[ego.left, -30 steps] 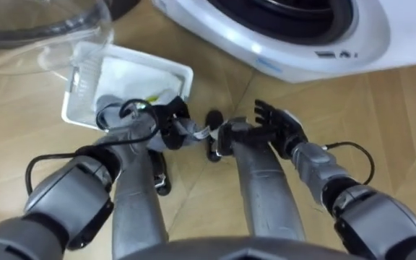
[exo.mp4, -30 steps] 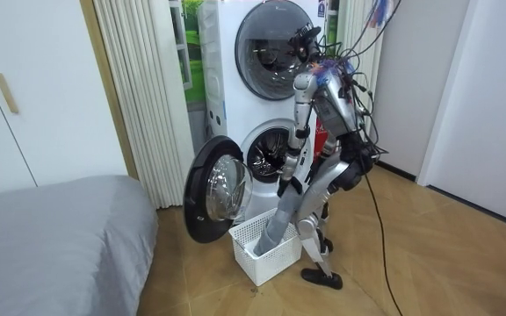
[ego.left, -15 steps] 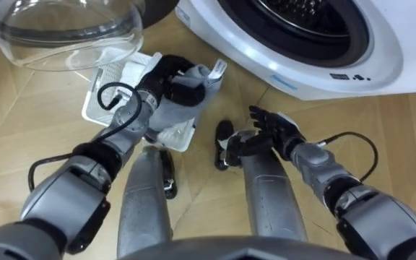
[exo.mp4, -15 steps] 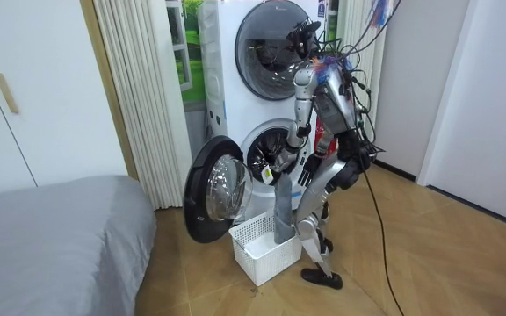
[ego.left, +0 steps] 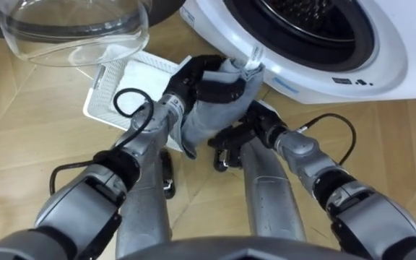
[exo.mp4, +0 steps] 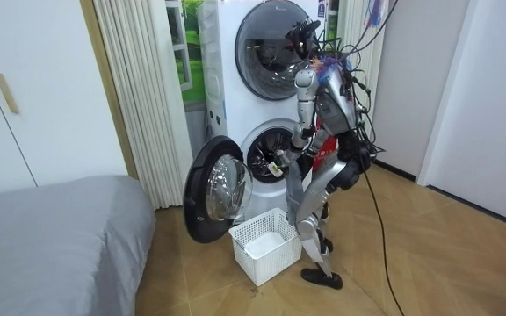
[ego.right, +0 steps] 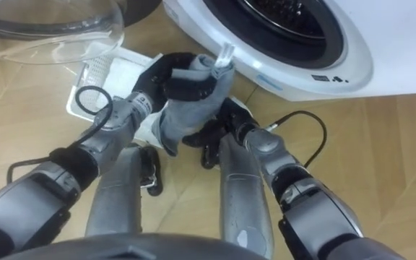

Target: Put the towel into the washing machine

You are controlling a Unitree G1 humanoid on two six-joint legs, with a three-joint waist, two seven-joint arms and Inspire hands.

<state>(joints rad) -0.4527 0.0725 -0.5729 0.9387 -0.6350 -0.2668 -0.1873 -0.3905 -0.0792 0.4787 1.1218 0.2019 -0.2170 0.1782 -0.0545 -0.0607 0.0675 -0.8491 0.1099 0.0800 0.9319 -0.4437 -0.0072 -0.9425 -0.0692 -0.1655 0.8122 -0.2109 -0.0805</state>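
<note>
Towel (ego.left: 212, 117) hanging lengthwise downward, top bunched in left robot hand (ego.left: 196, 76)

Left hand (ego.left: 206, 76): curled round the grey towel (ego.left: 209, 119), near the washing machine (ego.left: 356, 58) rim.
Right hand (ego.left: 240, 134): at the towel's lower edge.
Basket (ego.left: 115, 81): white, on the floor.

light: I read bright, even indoor | glare: sheen on washing machine door (ego.left: 71, 29) | shadows: soft, faint on floor (ego.left: 20, 115)
</note>
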